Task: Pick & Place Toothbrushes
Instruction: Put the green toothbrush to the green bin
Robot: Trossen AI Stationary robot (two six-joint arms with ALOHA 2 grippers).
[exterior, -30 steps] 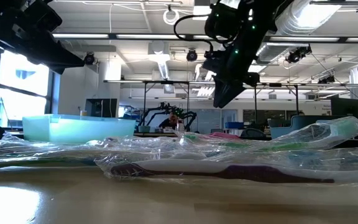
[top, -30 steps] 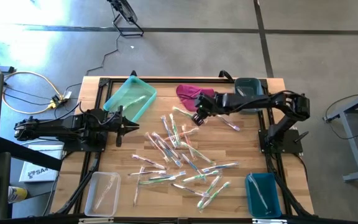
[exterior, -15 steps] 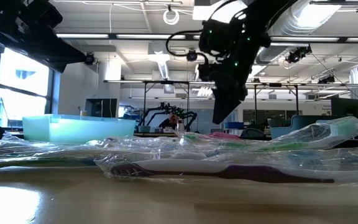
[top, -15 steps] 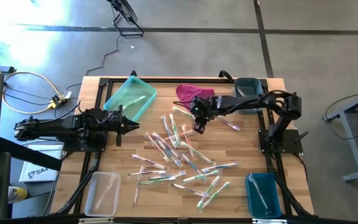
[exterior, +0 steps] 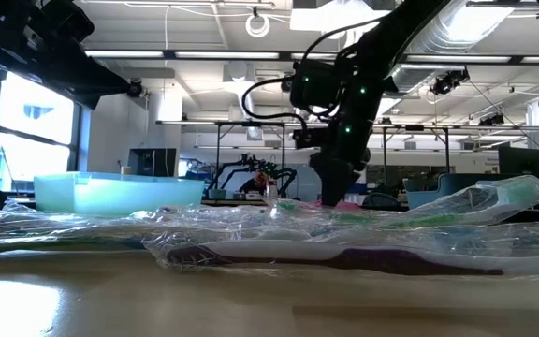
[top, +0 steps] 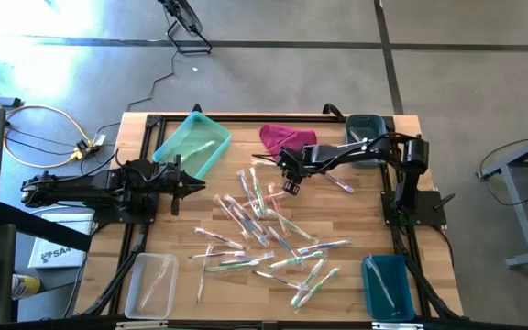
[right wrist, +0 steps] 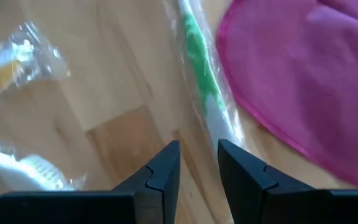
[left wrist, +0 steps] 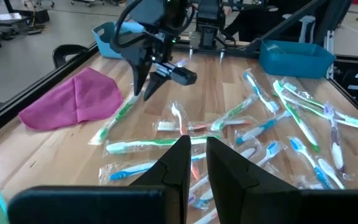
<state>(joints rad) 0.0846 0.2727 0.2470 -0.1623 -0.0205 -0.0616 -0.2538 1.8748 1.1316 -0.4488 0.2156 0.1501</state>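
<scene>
Our right gripper (top: 289, 186) hangs low over the far side of the table (top: 365, 229), its jaws narrowly parted and empty, with a green-handled brush (right wrist: 202, 93) running to the right fingertip just beside the magenta cloth (top: 285, 137). The toothbrushes (top: 269, 225) lie scattered and overlapping across the middle of the table, a few already in the trays (top: 191, 147) at the corners. The gap between our fingers looks barely wider than the wrapped handle, so we judge that a small sideways error could land one tip on the wrapper and skid the brush away, or push it under the cloth edge. If we close too near the cloth, we could pinch fabric along with the brush. The shiny wrappers look slippery, and a neighbouring brush could be dragged up too. Our left gripper (top: 183, 191) waits at the left edge, jaws nearly closed and holding nothing.
</scene>
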